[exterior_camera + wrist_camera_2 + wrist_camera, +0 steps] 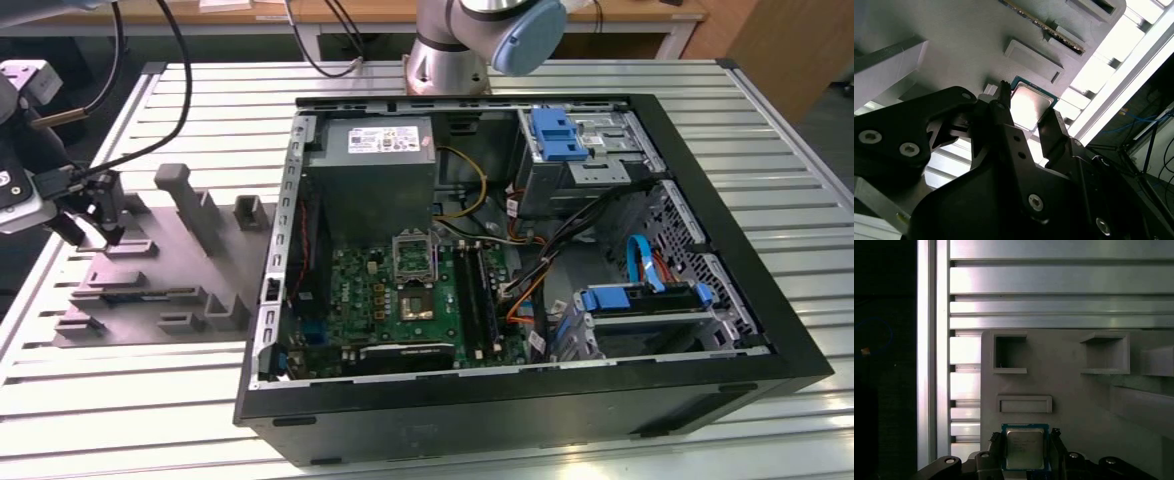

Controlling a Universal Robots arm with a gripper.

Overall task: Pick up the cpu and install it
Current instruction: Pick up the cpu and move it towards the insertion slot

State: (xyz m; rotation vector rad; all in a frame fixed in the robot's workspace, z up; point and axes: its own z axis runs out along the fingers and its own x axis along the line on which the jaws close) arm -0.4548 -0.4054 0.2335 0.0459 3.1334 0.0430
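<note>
The cpu (1025,449), a small square chip with a silvery top and a teal rim, sits between my gripper's (1026,437) two black fingers, which press on its opposite edges. In the second wrist view the cpu (1030,102) shows the same way inside the gripper (1026,106). Whether it still rests on the grey tray (1069,390) I cannot tell. In the exterior view my gripper (107,235) hangs over the far left part of the grey tray (147,300). The metal-framed socket (416,298) lies on the green board inside the open computer case (534,380).
Upright blocks (194,205) rise from the tray to the right of the gripper in the exterior view. The case's black walls stand well above the slatted metal table (120,420). Cables, a power supply (380,165) and blue drive brackets crowd the case around the board.
</note>
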